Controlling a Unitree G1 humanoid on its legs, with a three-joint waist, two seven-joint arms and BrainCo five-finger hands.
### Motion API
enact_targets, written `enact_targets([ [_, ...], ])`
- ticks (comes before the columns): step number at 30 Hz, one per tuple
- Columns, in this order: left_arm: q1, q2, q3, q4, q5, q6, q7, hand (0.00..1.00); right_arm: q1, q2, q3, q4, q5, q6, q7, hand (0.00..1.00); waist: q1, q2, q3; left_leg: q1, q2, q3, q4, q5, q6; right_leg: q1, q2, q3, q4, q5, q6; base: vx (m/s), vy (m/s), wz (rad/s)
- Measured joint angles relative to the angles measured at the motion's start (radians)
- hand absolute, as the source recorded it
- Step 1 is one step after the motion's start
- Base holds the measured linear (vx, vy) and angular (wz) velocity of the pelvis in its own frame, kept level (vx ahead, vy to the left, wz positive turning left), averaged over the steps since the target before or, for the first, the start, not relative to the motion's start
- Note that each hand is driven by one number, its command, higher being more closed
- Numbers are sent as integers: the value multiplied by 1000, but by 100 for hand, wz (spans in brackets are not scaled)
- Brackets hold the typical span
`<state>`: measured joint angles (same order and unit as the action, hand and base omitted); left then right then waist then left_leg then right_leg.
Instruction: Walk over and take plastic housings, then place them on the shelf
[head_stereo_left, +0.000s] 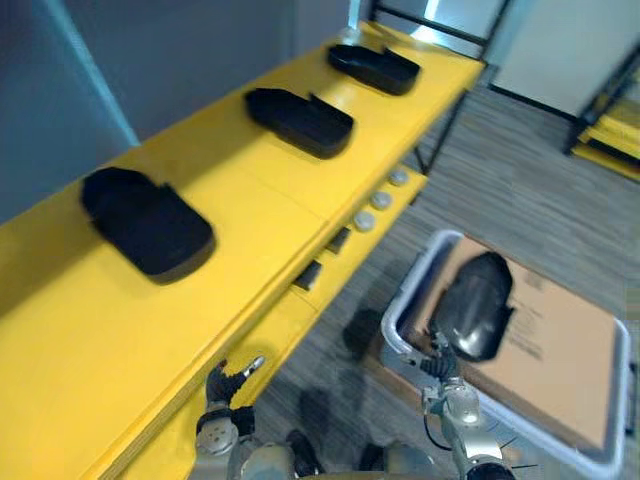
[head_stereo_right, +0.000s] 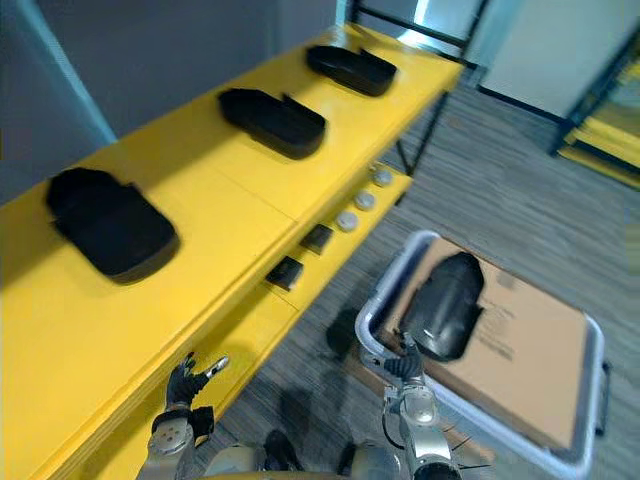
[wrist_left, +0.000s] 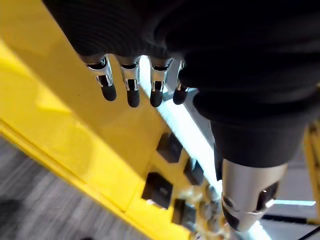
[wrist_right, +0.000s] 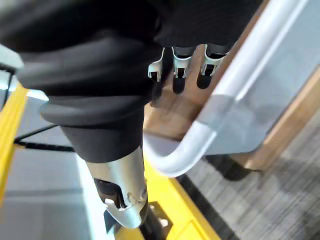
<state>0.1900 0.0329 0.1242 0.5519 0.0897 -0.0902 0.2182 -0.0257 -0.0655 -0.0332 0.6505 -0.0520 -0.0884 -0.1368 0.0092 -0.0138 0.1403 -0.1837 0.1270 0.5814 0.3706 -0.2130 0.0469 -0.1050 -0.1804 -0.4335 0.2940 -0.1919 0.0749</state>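
Plastic housings (head_stereo_left: 148, 222) sit three in a row, spaced along the yellow shelf (head_stereo_left: 250, 225), leaving its near end free. Your left hand (head_stereo_left: 228, 383) hangs empty, fingers slack, by the shelf's front edge. Your right hand (head_stereo_left: 440, 368), fingers straight and empty, hovers at the bin's (head_stereo_left: 392, 325) near corner, probably lined up for the fourth housing (head_stereo_left: 475, 305) lying on cardboard (head_stereo_left: 560, 350) inside.

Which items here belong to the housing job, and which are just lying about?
Job: three housings on yellow shelf; fourth housing in bin.
Lying about: black blocks, grey round parts on lower shelf.

Dark ribbed covers on left hand (wrist_left: 150, 30) and right hand (wrist_right: 100, 45), silver dark-tipped fingers (wrist_left: 132, 85)
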Motion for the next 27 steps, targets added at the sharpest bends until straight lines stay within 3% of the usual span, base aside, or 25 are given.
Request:
enact_targets([
  [2,-7,-11,3,56,0,4,3,0,3,-20,13,19,-1,2,9,0,14,22,6,-3,15,-67,7,30,-32,15,44,48,-94,50,-10,-30,-208,-95],
  [4,0,-9,3,96,-1,6,4,0,3,-21,20,18,-1,2,8,0,22,40,5,-2,52,-70,25,30,-33,17,83,90,-145,76,-30,-21,-154,-97],
  [6,-11,-11,2,139,-10,6,5,0,11,-24,20,19,0,2,6,0,10,47,6,1,72,-124,31,31,-35,35,130,143,-210,135,-51,20,-176,-76],
  [8,-16,-15,2,160,-10,6,5,0,14,-21,20,19,1,2,5,0,8,46,6,3,61,-201,35,42,-52,53,145,183,-240,156,-59,73,-143,-71],
  [10,-20,-30,1,166,-19,5,5,0,14,-33,18,21,2,2,3,0,9,35,14,-4,1,-384,18,23,-88,57,138,252,-253,175,-60,30,-14,-87],
  [11,-20,-34,0,167,-20,5,5,0,12,-37,14,22,2,2,2,0,11,41,15,13,-33,-467,-35,24,-94,57,137,282,-258,182,-55,13,81,-104],
  [12,-20,-36,-3,168,-23,5,4,0,11,-38,13,22,1,2,-6,0,11,64,11,39,-58,-551,-117,49,-124,55,147,320,-261,190,-44,20,129,-112],
  [13,-30,-31,-1,178,-34,5,5,0,12,-37,12,33,1,2,-15,0,14,71,9,70,-59,-541,-148,59,-101,53,148,356,-266,200,-31,22,122,-93],
  [20,-57,-12,-4,192,-38,7,6,0,76,1,-36,-18,4,6,-20,0,6,40,3,108,-91,-441,-169,47,-76,66,119,449,-342,257,3,-19,113,-46],
  [27,-35,32,4,184,-36,15,5,0,104,-20,-358,-210,87,2,-108,0,2,7,-20,138,-110,-438,-197,47,-74,78,114,491,-390,286,8,-13,16,-18],
])
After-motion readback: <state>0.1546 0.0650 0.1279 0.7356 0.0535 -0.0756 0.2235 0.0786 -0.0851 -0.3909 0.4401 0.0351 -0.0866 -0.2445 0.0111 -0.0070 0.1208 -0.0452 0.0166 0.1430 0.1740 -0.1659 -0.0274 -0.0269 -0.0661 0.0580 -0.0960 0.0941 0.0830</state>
